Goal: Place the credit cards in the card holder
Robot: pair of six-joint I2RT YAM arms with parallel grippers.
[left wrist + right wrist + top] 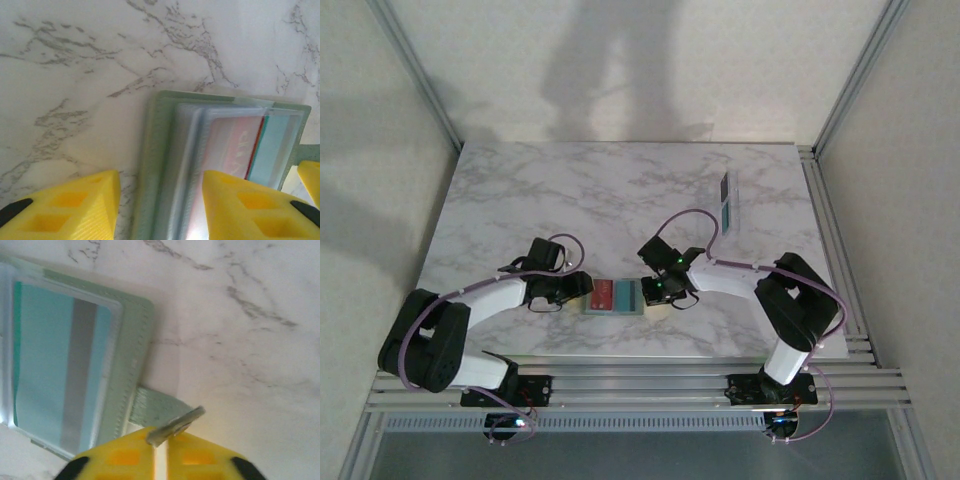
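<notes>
Top external: I am seeing the card holder point(615, 297) lying open by the near edge of the surface point(520, 190), between left tool point(582, 286) and right tool point(657, 292).

Left wrist: left tool point(160, 210) is standing wide, straddling the holder's left edge.

Right wrist: right tool point(160, 452) is pinching the holder's strap point(155, 407).

Free tabletop point(570, 190) beyond the card holder point(615, 297)

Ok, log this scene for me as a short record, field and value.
card holder: lying open on the marble table
red card: sleeved, left half
teal card: sleeved, right half
loose teal card: far right of table, apart from holder
left end effector: open, straddling holder's left edge
right end effector: shut on holder's strap
</notes>
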